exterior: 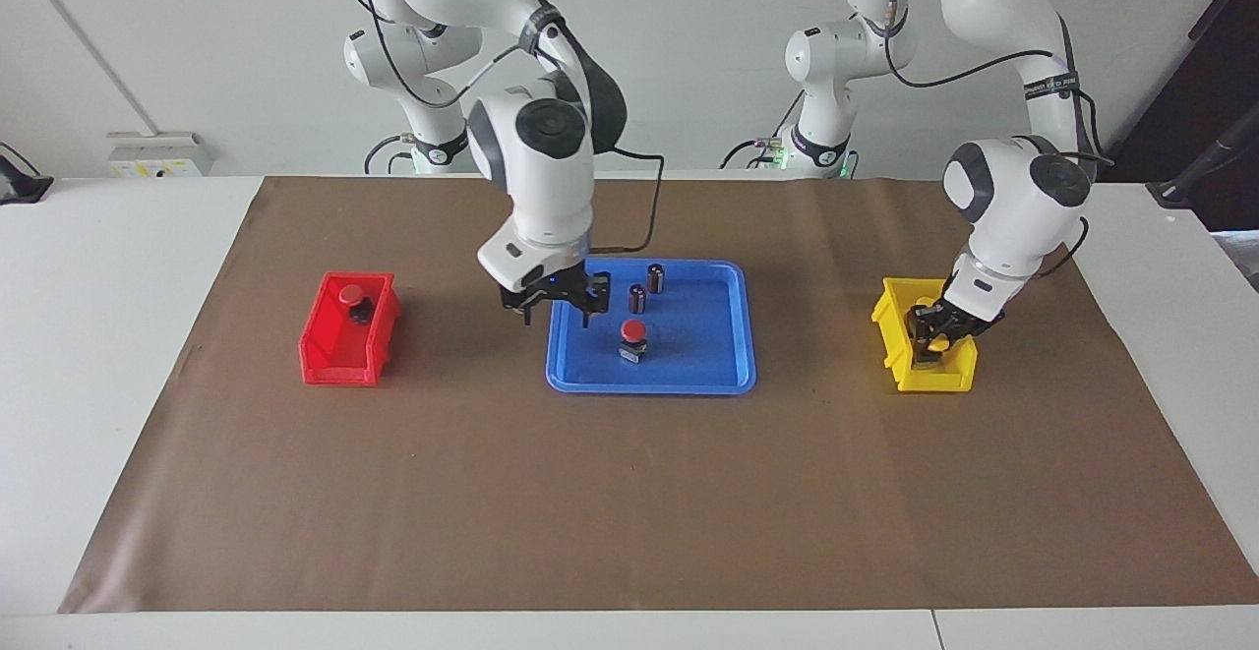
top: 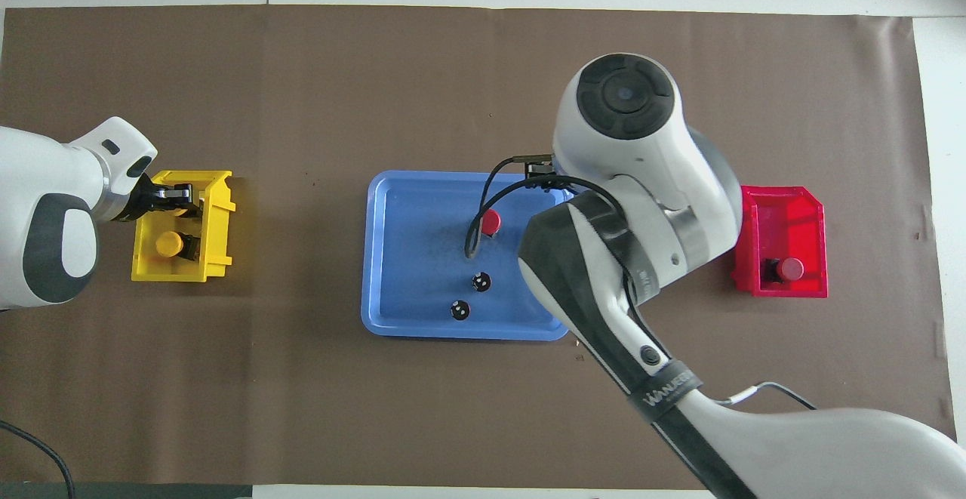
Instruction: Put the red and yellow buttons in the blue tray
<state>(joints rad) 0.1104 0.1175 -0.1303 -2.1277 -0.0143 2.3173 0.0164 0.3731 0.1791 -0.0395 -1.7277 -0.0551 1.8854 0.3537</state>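
The blue tray (exterior: 708, 355) (top: 407, 257) lies mid-table. One red button (exterior: 633, 332) (top: 490, 221) stands in it. My right gripper (exterior: 557, 312) is open and empty, over the tray's rim toward the right arm's end, beside that button; in the overhead view its own wrist hides it. A second red button (exterior: 351, 296) (top: 791, 268) sits in the red bin (exterior: 334, 355) (top: 785, 212). My left gripper (exterior: 936, 335) (top: 175, 197) is down inside the yellow bin (exterior: 939, 380) (top: 219, 204), at a yellow button (exterior: 939, 343). Another yellow button (top: 167, 244) lies in that bin, nearer to the robots.
Two dark maroon cylinders (exterior: 655, 278) (exterior: 637, 298) stand in the tray, nearer to the robots than the red button; they also show in the overhead view (top: 481, 281) (top: 459, 309). A brown mat (exterior: 629, 493) covers the table.
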